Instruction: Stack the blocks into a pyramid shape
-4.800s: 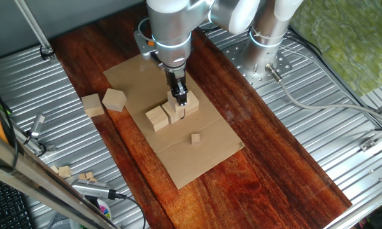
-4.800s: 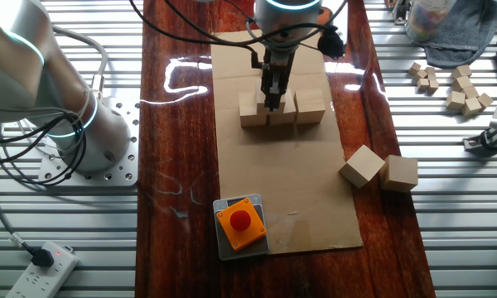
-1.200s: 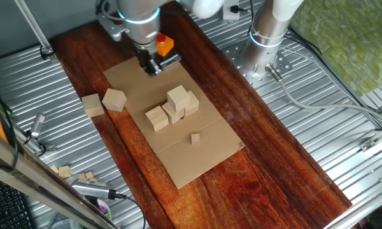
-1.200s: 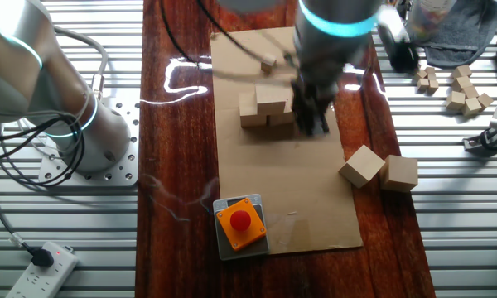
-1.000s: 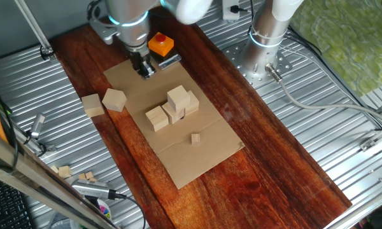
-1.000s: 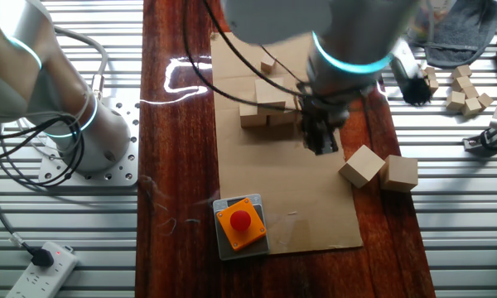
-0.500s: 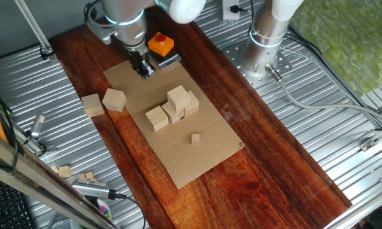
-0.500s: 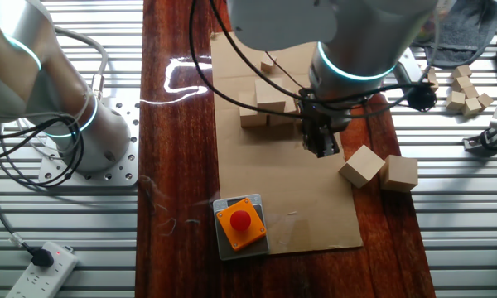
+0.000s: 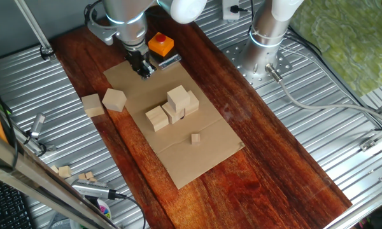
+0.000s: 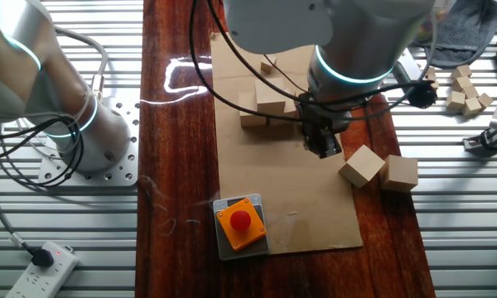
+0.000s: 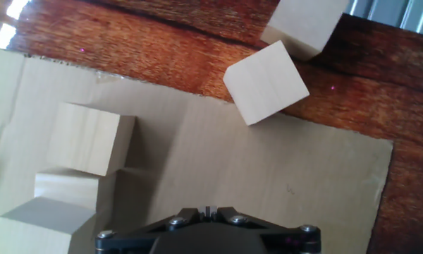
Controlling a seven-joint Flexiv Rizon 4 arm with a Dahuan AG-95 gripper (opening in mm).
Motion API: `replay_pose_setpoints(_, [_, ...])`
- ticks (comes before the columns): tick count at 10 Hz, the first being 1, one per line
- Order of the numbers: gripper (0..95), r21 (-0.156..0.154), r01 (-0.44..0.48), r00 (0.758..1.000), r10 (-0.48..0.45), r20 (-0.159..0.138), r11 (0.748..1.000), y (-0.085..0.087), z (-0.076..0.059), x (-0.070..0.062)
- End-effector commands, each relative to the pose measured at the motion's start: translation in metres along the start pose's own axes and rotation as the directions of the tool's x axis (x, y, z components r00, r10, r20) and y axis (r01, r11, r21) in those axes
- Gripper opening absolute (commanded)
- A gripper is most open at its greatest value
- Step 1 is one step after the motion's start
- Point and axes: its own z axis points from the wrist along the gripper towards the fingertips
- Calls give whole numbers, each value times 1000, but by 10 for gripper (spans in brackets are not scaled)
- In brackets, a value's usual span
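Three pale wooden blocks form a row (image 9: 172, 114) on the cardboard, and one more block (image 9: 177, 97) sits on top of it. In the other fixed view that top block (image 10: 271, 95) rests above the row (image 10: 255, 116). Two loose blocks (image 9: 114, 100) (image 9: 93, 105) lie at the cardboard's edge; the hand view shows the nearer one (image 11: 266, 81) tilted and the farther one (image 11: 307, 21) on the wood. My gripper (image 9: 142, 67) (image 10: 323, 146) hovers over bare cardboard between the stack and the loose blocks. Its fingers meet at the hand view's bottom edge, where the gripper (image 11: 206, 209) is shut and empty.
An orange box with a red button (image 9: 160, 44) (image 10: 240, 222) stands at one end of the cardboard sheet (image 9: 204, 159). A tiny wooden cube (image 9: 195, 138) (image 10: 267, 64) lies at the other end. Small cubes (image 10: 464, 87) and tools lie on the ribbed metal surface (image 9: 25, 95).
Since 4.8 s ago the gripper left a block on top of the row and moved toward the loose blocks. Over the last half second it has barely moved.
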Motion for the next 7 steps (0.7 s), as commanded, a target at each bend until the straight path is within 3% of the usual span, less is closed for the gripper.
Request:
replay_pose_setpoints(1, [0,1,-4,999,4,-32,1000,0,0,-1])
replay_pose_setpoints(3, [0,17,77,996,-76,-40,997,0,0,-1])
replay_pose_setpoints(7, [0,24,118,992,-117,-55,993,0,0,-1])
